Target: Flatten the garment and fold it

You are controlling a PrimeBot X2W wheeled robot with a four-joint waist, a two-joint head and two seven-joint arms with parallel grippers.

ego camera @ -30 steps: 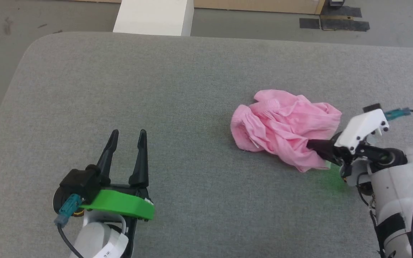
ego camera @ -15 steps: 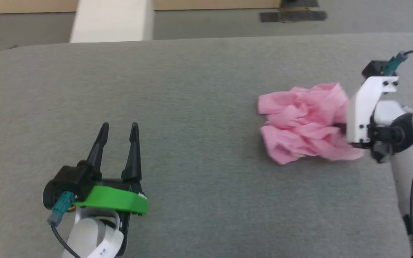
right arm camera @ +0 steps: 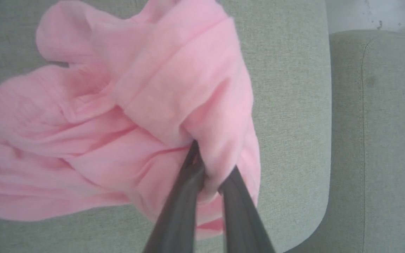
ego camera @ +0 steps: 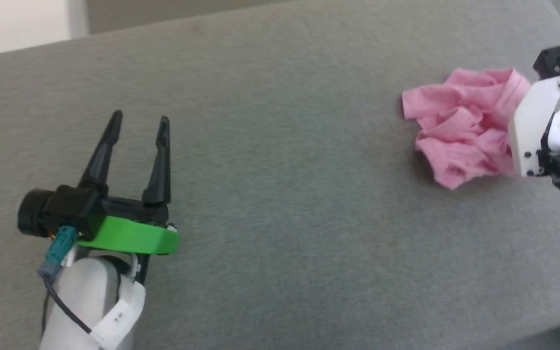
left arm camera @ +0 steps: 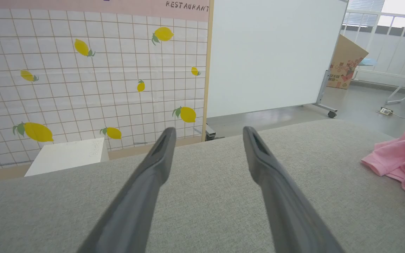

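Early days: the shorts [ego camera: 455,126] lie crumpled at the cushion's [ego camera: 280,243] far right. The right gripper [right arm camera: 211,165] pinches a fold, and the left gripper [ego camera: 139,119] hangs spread and empty, well apart. Flattening and folding are both ahead.

garment [ego camera: 460,126], upper right: thin pink cloth, matt, soft, heavily creased. work surface [ego camera: 280,204]: grey woven fabric, matt, fine rough weave. left gripper [ego camera: 140,116], lower left: dark matt plastic fingers; green bracket [ego camera: 129,236] smooth plastic, slight sheen.
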